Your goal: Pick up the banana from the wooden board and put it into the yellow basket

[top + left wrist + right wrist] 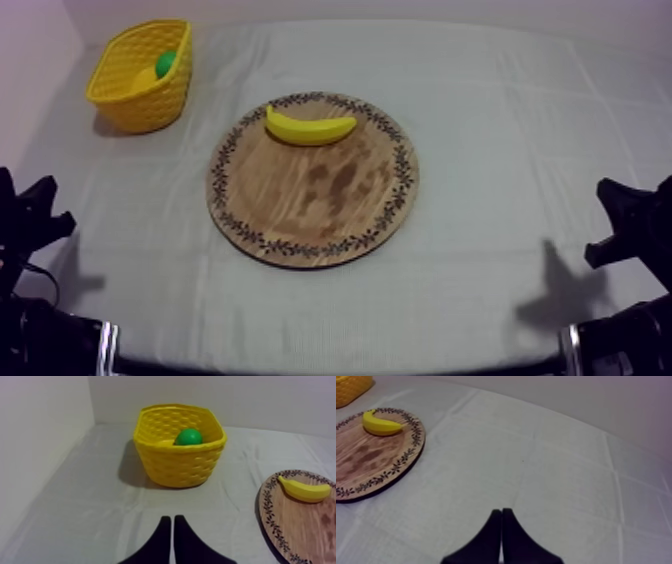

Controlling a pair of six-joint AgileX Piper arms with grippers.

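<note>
Robot lab setup, cloth-draped table [520, 140], bare pale walls [40, 451]

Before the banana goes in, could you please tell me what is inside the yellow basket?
A round green object lies inside the yellow basket. The near wall hides its underside and the floor, so more may lie there.

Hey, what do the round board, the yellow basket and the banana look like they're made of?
The round board looks like wood with a matte finish: brown grain streaks show, and a dark leaf pattern rings the rim. The yellow basket is likely moulded plastic, with uniform colour and a regular woven-look relief on its walls. The banana is probably a plastic toy: smooth, even yellow, with a slight sheen.
</note>
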